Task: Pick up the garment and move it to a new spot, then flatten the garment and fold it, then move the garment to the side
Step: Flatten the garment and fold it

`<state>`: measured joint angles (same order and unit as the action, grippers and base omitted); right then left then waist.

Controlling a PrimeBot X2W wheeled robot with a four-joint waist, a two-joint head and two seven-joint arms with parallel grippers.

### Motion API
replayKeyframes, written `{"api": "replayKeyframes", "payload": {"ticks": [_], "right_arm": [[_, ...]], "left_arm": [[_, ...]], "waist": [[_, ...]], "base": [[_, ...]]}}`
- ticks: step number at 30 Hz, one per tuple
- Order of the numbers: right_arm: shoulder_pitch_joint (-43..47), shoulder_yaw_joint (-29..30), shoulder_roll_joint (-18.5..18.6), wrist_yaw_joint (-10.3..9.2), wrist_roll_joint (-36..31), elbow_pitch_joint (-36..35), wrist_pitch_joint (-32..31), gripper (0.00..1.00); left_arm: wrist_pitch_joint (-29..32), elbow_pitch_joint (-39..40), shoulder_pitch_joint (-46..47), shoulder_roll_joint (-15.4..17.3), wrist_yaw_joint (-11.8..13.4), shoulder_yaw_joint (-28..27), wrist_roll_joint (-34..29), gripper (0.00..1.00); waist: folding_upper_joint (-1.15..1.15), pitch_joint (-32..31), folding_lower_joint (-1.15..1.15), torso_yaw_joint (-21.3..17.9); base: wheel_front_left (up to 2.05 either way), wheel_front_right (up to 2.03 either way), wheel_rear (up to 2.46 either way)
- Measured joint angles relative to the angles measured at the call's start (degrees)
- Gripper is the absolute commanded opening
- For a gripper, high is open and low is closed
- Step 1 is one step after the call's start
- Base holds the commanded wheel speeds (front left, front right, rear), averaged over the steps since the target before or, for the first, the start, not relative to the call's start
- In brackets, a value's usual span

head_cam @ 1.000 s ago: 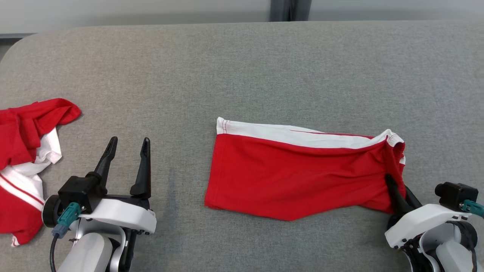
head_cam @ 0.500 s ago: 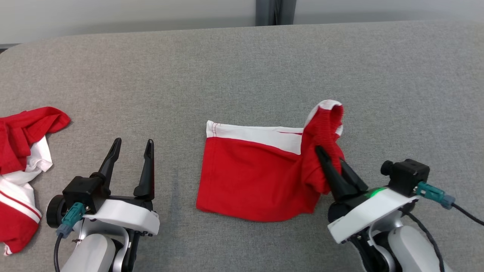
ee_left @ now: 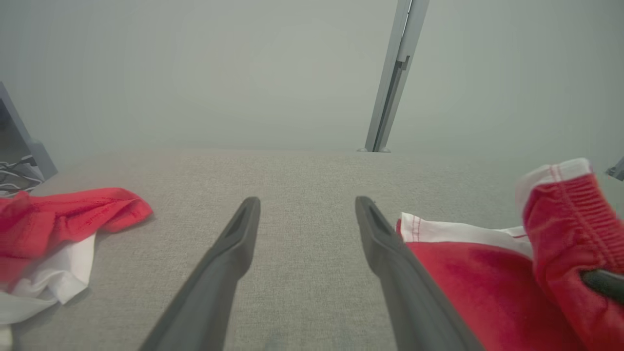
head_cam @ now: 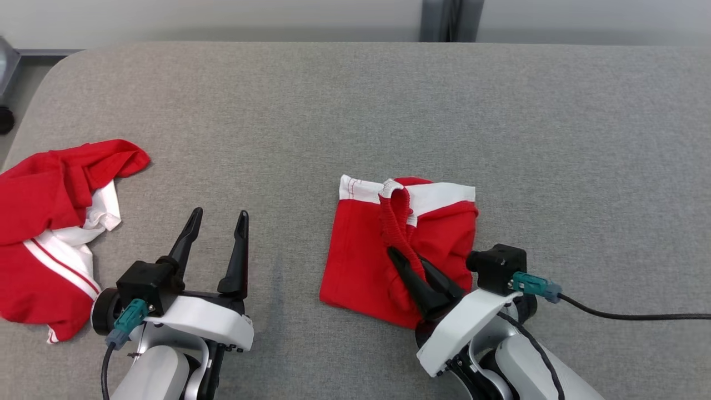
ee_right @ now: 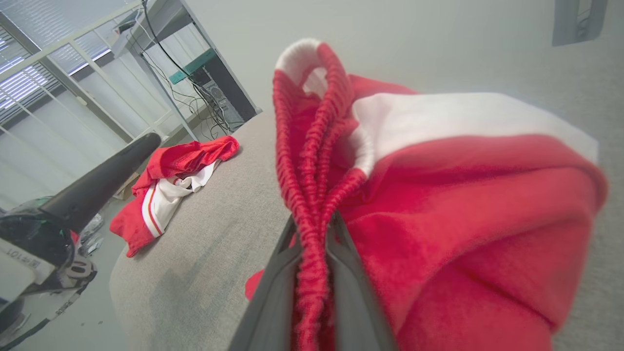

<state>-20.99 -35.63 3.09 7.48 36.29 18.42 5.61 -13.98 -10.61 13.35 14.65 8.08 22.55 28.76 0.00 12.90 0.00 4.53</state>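
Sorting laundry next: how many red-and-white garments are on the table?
2. The folded garment lies centre, waistband pinched by the right gripper; the crumpled garment sits at the left of the table.

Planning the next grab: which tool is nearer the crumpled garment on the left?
Left. The left tool hovers open just to the right of the crumpled garment; the right tool is much farther right, shut on the shorts.
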Motion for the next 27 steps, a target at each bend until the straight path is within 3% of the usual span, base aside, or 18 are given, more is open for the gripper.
{"api": "replayKeyframes", "payload": {"ticks": [3, 8, 9, 10, 11, 19, 22, 27], "right_arm": [[-2.1, -1.3, -0.2, -0.01, -0.5, 4.9, 2.3, 0.0], [-5.5, -6.0, -0.3, 0.0, 4.8, 10.4, 5.1, 0.0], [-6.0, -6.7, -0.3, 0.0, 5.5, 11.2, 5.4, 0.16], [-7.0, -7.4, -0.3, 0.0, 6.6, 13.1, 6.1, 0.93], [-8.1, -8.3, -0.3, 0.0, 7.8, 14.2, 6.9, 1.0], [-11.8, -14.7, -0.4, 0.0, 12.7, 9.4, 9.1, 1.0], [-10.7, -4.7, -0.4, 0.0, 2.5, 3.2, 9.3, 1.0], [-3.8, 7.0, 0.6, 0.0, -7.2, -2.8, 9.3, 1.0]], "left_arm": [[-0.2, -0.5, 0.1, -0.4, 0.0, 0.4, 0.0, 1.0], [-0.3, -1.2, 0.4, -1.0, -0.2, 0.8, 0.0, 1.0], [-0.3, -1.3, 0.5, -1.2, -0.3, 0.9, 0.0, 1.0], [-0.4, -1.5, 0.7, -1.3, -0.3, 1.0, 0.0, 1.0], [-0.4, -1.6, 0.9, -1.5, -0.4, 1.2, 0.0, 1.0], [-0.7, -2.1, 1.1, -1.3, -0.5, 1.0, 0.0, 1.0], [-0.7, -1.6, 1.1, -0.7, 0.0, 0.2, 0.0, 1.0], [-0.8, -0.8, 1.0, 0.6, 1.0, -1.3, 0.0, 1.0]], "waist": [[0.0, 0.0, 0.0, 1.1], [0.0, 0.3, 0.0, 2.8], [0.0, 0.3, 0.0, 3.0], [0.0, 0.4, 0.0, 3.2], [0.0, 0.5, 0.0, 3.4], [0.0, 1.0, 0.0, 2.7], [0.0, 0.6, 0.0, 0.8], [0.0, 0.0, 0.0, -1.2]], "base": [[0.0, 0.0, 0.0], [0.0, 0.0, 0.0], [0.0, 0.0, 0.0], [0.0, 0.0, 0.0], [0.0, 0.0, 0.0], [0.0, 0.0, 0.0], [0.0, 0.0, 0.0], [0.0, 0.0, 0.0]]}}
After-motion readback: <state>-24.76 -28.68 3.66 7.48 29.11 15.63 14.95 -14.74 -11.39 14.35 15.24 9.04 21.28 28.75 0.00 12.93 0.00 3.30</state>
